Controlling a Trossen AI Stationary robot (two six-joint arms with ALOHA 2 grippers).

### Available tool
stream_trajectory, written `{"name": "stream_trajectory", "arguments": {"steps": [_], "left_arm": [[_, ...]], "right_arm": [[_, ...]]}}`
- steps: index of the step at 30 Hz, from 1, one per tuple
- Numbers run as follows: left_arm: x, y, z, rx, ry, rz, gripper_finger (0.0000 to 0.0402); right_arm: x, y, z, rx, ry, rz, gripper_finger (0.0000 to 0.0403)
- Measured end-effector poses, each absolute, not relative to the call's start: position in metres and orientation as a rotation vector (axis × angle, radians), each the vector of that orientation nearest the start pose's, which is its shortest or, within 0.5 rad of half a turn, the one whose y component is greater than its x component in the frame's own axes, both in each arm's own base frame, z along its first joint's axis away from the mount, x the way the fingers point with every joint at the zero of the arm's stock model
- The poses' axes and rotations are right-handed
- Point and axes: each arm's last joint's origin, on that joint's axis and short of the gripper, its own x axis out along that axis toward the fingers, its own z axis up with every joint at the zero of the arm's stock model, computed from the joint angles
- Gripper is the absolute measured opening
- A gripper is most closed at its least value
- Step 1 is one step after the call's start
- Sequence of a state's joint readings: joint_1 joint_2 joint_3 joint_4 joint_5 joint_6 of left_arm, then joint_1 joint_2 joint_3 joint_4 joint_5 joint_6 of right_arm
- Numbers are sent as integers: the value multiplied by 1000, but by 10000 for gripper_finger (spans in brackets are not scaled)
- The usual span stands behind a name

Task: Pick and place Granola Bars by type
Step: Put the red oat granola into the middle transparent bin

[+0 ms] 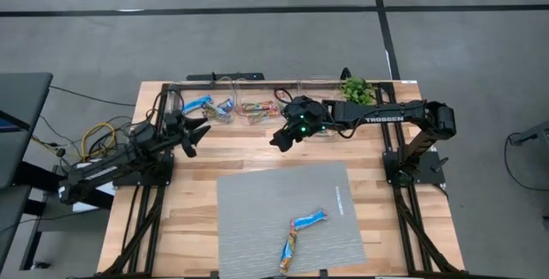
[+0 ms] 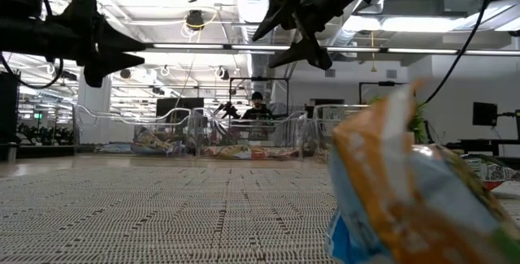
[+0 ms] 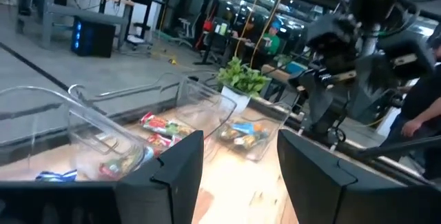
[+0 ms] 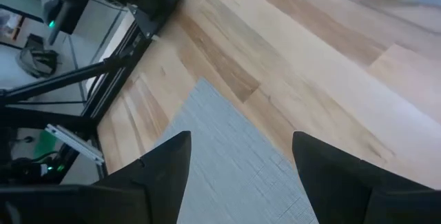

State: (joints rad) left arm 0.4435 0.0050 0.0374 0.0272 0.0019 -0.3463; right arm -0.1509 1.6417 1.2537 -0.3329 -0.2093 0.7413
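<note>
Table: wooden table [image 1: 197, 193] on a grey floor, with a grey mat [image 1: 257, 210] on its near half.
Room: behind the table the low view shows a big hall with ceiling lights; a person [image 2: 257, 108] sits far back.
Right arm: it reaches from the right side across the far part of the table. The right gripper [image 1: 280, 138] hangs above the wood, just beyond the far edge of the mat, and points to the left and down. Its fingers [image 4: 162, 162] are spread apart and nothing is between them.
Left arm: it lies low along the left side of the table. The left gripper [image 1: 199, 134] points right, near the bins, fingers [image 3: 180, 162] apart, holding nothing.
Bars on mat: two bars lie on the near part of the mat, close together. The blue bar [image 1: 309, 220] has its long axis running from near-left to far-right. The orange bar [image 1: 287, 251] lies nearer, more along the near-far line.
Bins: clear bins [image 1: 249, 107] stand in a row at the far edge, and already hold other bars [image 1: 225, 107].
Plant: small green plant [image 1: 356, 88] at the far right of the row, just behind the right arm.
</note>
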Motion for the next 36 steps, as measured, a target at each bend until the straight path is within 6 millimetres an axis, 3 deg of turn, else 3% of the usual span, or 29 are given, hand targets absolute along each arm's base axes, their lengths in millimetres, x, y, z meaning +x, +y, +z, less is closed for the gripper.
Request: {"name": "stream_trajectory", "arguments": {"steps": [12, 20, 36], "left_arm": [[91, 37, 170, -255, -87, 381, 178], [93, 34, 168, -228, -60, 356, 178], [93, 35, 168, -229, -59, 361, 178]], "right_arm": [[354, -45, 263, 895, 784, -143, 244], [352, -35, 260, 837, 835, -107, 244], [339, 32, 250, 578, 1057, 97, 244]]}}
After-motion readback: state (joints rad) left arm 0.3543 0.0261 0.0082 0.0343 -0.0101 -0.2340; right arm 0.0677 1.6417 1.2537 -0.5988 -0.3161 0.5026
